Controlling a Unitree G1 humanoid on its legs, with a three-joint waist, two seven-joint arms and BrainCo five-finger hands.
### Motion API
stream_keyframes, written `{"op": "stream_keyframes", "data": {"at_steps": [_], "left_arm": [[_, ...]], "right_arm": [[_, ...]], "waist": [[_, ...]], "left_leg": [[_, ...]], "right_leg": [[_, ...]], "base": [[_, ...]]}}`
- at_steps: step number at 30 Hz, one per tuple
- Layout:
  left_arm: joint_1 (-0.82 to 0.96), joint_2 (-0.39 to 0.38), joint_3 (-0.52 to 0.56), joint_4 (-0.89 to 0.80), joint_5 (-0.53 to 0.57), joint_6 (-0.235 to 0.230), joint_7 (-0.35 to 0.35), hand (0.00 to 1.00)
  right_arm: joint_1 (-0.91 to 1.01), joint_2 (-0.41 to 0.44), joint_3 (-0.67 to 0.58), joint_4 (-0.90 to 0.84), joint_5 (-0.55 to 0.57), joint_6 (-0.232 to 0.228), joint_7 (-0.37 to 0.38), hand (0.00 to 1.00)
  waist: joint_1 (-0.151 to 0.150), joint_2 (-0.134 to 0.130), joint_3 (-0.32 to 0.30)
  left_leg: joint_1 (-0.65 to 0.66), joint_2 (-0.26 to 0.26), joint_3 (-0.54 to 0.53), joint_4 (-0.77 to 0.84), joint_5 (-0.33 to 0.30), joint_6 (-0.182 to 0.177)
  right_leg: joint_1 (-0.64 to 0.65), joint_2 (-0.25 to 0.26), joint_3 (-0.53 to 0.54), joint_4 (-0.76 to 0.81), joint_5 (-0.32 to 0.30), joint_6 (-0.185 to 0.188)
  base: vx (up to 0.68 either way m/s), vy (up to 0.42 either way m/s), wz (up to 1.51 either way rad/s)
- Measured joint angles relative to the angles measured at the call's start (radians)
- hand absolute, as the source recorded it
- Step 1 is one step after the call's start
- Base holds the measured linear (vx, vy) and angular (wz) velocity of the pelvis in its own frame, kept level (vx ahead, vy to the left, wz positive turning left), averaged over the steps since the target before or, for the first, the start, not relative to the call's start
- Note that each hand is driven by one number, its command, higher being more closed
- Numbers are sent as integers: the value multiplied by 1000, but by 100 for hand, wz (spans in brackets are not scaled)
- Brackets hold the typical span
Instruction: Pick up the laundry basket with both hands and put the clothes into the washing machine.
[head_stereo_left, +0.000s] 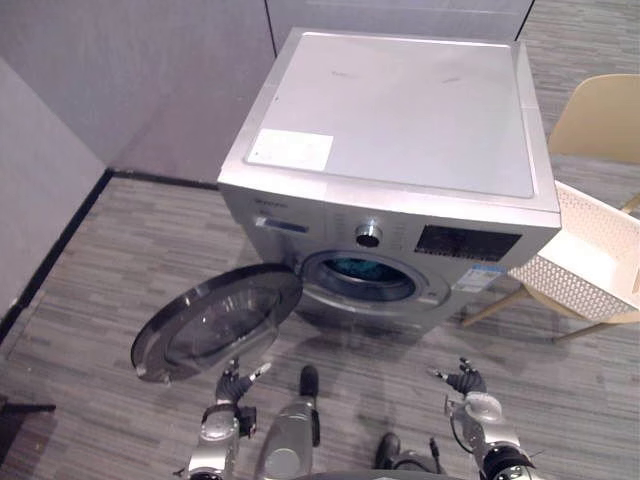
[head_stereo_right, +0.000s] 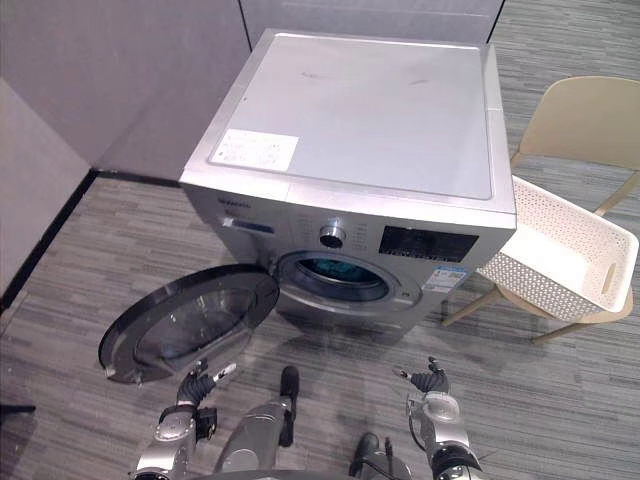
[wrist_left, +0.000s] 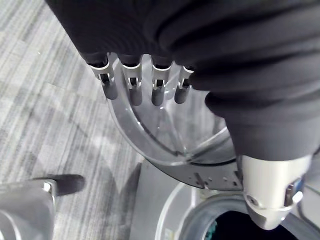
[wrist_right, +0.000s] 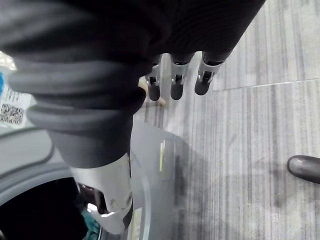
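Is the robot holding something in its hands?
Nothing. The left hand and right hand are open and empty; the laundry basket sits on a chair.

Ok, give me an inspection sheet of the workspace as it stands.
Surface: grey plank floor.
Job's things: washer, door open, teal cloth inside; white basket on chair right of washer, looks empty.
Clutter: nothing seen.
Hands: left robot hand and right robot hand low before washer, open, empty.
Cables: nothing seen.
Surroundings: grey walls behind.
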Motion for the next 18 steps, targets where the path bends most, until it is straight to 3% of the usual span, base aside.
{"op": "stream_keyframes", "data": {"at_steps": [2, 3, 4, 6, 7, 11, 18], "left_arm": [[-12, 0, -19, -27, 15, 0, 0, 0], [-13, 2, -28, -52, 33, -1, 1, 0], [-13, 7, -32, -64, 42, -1, 1, 0], [-23, 61, -58, -102, 67, 0, 3, 0], [-25, 71, -61, -118, 73, 0, 3, 0], [-25, 115, -32, -265, 104, -11, 26, 0], [-102, 246, 124, -261, 160, -39, 132, 0]], "right_arm": [[11, -3, -17, 1, 0, 0, 0, 0], [17, -11, -31, 2, 0, 0, 0, 0], [21, -10, -40, 4, -1, 0, 0, 0], [43, 18, -47, 24, -1, 1, 3, 0], [47, 18, -58, 26, -1, 1, 3, 0], [68, 19, -67, 32, -1, 0, 4, 0], [76, 4, -61, 49, -3, -4, 5, 0]], "waist": [[-13, 12, -6], [-31, 24, -13], [-31, 26, -18], [-43, -32, -48], [-57, -39, -54], [-76, -27, -63], [-79, -25, -75]], "left_leg": [[64, 24, -4, 7, -75, -17], [107, 12, -16, -92, -105, -38], [129, 3, -15, -154, -117, -20], [157, -91, -12, -313, -24, 7], [162, -109, -24, -333, -9, 18], [204, -160, -31, -400, 31, 44], [244, -149, -25, -497, 84, 29]], "right_leg": [[-9, -17, -8, -8, 26, 30], [-1, -18, -23, -45, 57, 53], [5, -15, -25, -73, 78, 65], [9, -64, -34, -143, 120, 93], [20, -72, -37, -156, 124, 97], [58, -108, -46, -184, 157, 106], [60, -74, -32, -233, 178, 95]], "base": [[-157, 252, 28], [-152, 289, 28], [-169, 295, 22], [-71, 219, 34], [0, 157, 60], [-37, 123, 20], [0, -33, -10]]}}
